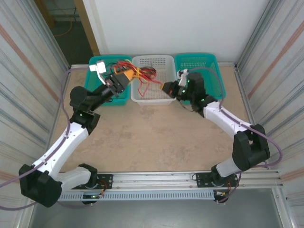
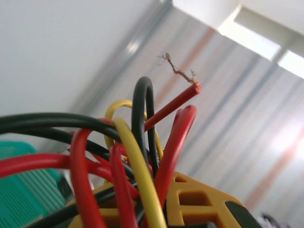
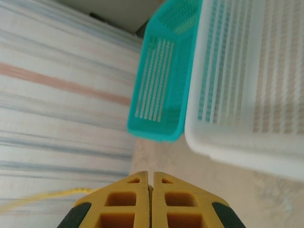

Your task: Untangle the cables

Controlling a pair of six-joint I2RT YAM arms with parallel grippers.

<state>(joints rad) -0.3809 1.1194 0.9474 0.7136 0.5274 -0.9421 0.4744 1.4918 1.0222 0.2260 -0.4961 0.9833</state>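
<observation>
Pinching the cables, left gripper is holding a light, springy tangle; right gripper, nearly shut, is pinching a yellow strand.

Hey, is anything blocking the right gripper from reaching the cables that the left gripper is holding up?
Nothing visible. The left gripper holds the cables over the left rim of the white basket; the right gripper, nearly shut, hovers at its front right corner, a cable strand running between the two grippers.
</observation>
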